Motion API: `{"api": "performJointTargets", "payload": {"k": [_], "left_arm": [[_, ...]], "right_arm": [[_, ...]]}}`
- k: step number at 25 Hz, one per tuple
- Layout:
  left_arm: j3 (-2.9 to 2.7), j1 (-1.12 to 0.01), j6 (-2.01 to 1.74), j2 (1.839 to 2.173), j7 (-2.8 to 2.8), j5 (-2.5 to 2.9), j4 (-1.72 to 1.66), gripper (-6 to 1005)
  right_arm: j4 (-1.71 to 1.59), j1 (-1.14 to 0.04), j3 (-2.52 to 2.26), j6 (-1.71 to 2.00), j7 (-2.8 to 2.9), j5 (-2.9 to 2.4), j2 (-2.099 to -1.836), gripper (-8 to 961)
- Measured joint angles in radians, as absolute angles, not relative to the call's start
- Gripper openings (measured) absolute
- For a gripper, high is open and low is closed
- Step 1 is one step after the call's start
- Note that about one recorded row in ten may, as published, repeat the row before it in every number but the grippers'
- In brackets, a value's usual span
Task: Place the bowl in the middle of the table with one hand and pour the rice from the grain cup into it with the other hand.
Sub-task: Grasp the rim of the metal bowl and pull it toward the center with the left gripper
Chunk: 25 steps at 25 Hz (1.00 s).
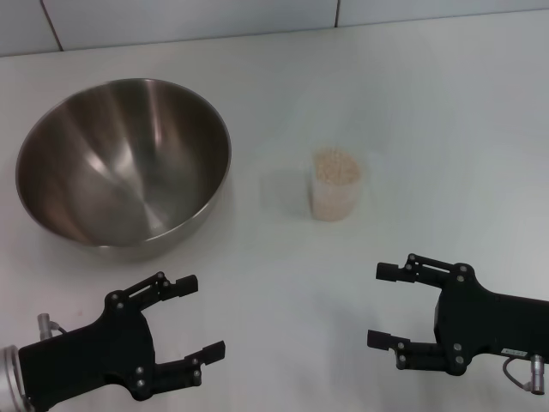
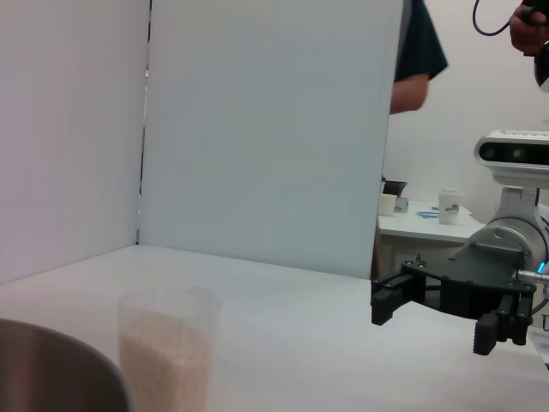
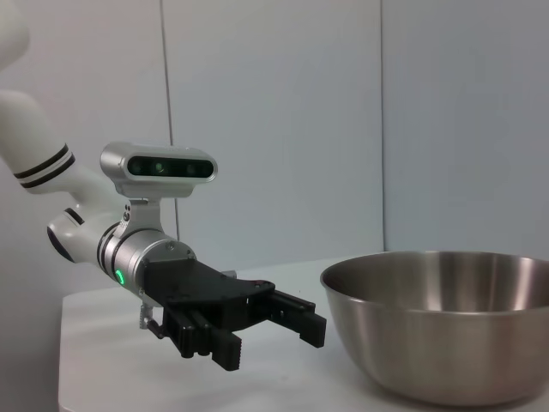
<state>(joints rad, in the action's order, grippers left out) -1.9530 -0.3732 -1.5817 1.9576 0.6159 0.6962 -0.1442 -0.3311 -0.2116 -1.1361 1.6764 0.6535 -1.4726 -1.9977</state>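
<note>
Nothing done yet: bowl (image 1: 124, 167) sits empty, left of the rice-filled grain cup (image 1: 335, 184) on the counter (image 1: 429, 112), both left gripper (image 1: 190, 318) and right gripper (image 1: 384, 306) near-side, jaws open, holding nothing.

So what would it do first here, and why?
Probably the left hand reaches forward to the rim of the bowl. The bowl sits off to the left of the table and is empty, both hands are open and holding nothing, and the cup of rice stands untouched near the right hand.
</note>
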Motion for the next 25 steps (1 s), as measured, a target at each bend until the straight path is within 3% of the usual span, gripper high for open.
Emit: {"api": "performJointTargets", "payload": {"k": [9, 13, 17, 18, 20, 25], "left_arm": [[-1.941, -0.371, -1.623, 1.955, 0.615, 0.695, -0.154, 861], [-1.761, -0.364, -1.886, 1.950, 0.621, 0.686, -0.193, 861], [-1.563, -0.353, -1.965, 1.923, 0.806, 0.705, -0.322, 860], [-1.447, -0.333, -1.902, 1.900, 0.997, 0.746, -0.455, 860], [-1.378, -0.303, -1.804, 1.899, 1.114, 0.778, -0.562, 860], [-1.233, -0.199, -1.217, 1.935, 1.614, 1.163, -1.066, 860]], "right_arm": [[-0.331, -0.211, -1.134, 1.676, 0.654, -1.474, -1.999, 779], [-0.333, -0.210, -1.136, 1.675, 0.654, -1.474, -2.000, 779], [-0.346, -0.207, -1.135, 1.674, 0.654, -1.474, -2.004, 778], [-0.346, -0.206, -1.134, 1.674, 0.654, -1.474, -2.004, 778], [-0.350, -0.206, -1.134, 1.674, 0.654, -1.474, -2.005, 778], [-0.394, -0.188, -1.131, 1.674, 0.683, -1.484, -2.012, 778]]}}
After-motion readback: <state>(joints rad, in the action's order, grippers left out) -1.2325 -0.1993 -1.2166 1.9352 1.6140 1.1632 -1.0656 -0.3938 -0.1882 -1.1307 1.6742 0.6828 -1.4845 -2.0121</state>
